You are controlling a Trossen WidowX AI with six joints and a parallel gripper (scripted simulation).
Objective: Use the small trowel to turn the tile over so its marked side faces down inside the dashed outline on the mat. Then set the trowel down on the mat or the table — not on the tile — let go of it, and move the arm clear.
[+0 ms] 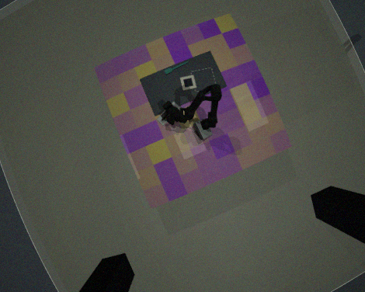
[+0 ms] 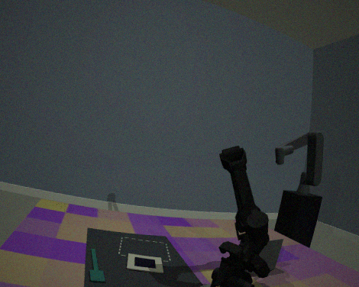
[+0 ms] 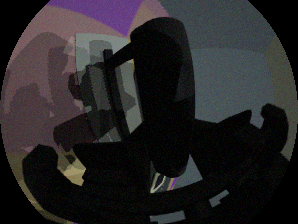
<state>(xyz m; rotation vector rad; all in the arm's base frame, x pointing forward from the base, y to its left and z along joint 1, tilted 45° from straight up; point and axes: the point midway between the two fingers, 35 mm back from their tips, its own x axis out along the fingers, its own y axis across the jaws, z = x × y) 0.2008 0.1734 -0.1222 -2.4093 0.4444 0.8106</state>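
The tile (image 1: 188, 81) (image 2: 145, 262) lies flat on the dark mat (image 1: 153, 87) (image 2: 103, 237), its white face with a dark square up. It lies beside or at the edge of the dashed outline (image 1: 212, 69) (image 2: 121, 246). My gripper (image 1: 166, 112) (image 3: 161, 120) is shut on the black handle of what looks like the trowel. Its pale grey blade (image 3: 85, 50) (image 1: 161, 120) shows to the left in the wrist view. The gripper is low near the mat's corner on the arm's side, away from the tile. Fingertips are dark; whether the blade touches the table cannot be told.
A teal flat-ended tool (image 1: 176, 67) (image 2: 96, 272) lies on the mat beside the tile. The arm's grey base (image 1: 202, 131) stands on the patchwork table top (image 1: 171, 182). Pale patches (image 1: 249, 106) lie to its right in the top view.
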